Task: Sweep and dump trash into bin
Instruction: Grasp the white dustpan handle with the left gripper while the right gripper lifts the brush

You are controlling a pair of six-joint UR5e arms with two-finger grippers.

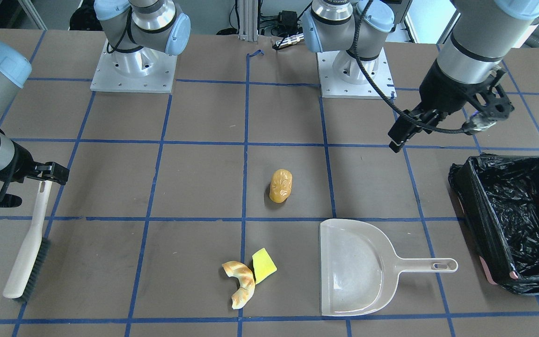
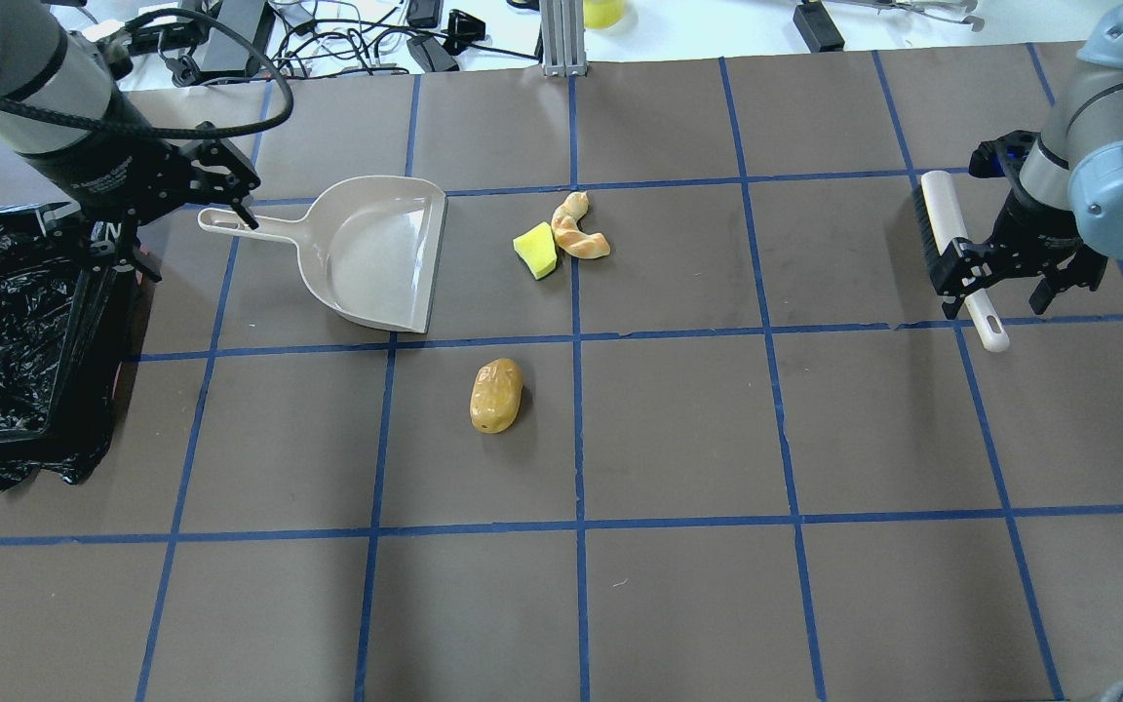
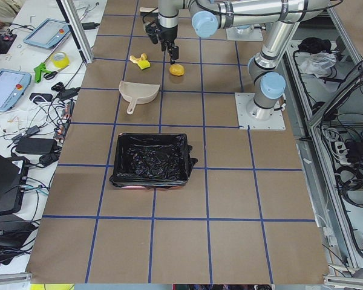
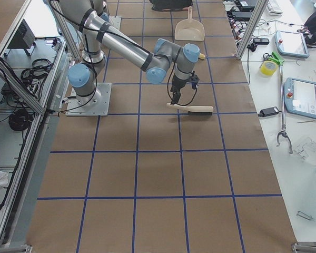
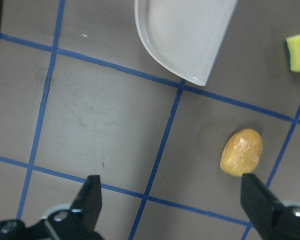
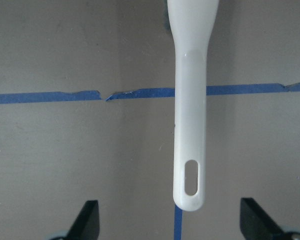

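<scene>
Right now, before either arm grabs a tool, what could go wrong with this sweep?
The oval lump lies apart from the croissant piece and sponge, off the mouth of the dustpan; rounded, it may roll under the brush. The right gripper, open, hovers above the brush handle near its end; gripped there, the brush might pivot. The left gripper hovers open near the bin, whose loose bag could snag.

Bin (image 2: 98,370): overhead view cuts it at the left edge; far corner sits under the left arm (image 2: 55,107). Front view clips its right side too. Sponge (image 5: 299,50): only a sliver at the left wrist view's right edge. Dustpan (image 5: 185,35): cropped at top there, handle out of frame. Brush (image 6: 190,125): right wrist view gives handle only, head nearly all past the top edge. Right gripper (image 6: 172,220): just two fingertips, bottom edge.
</scene>
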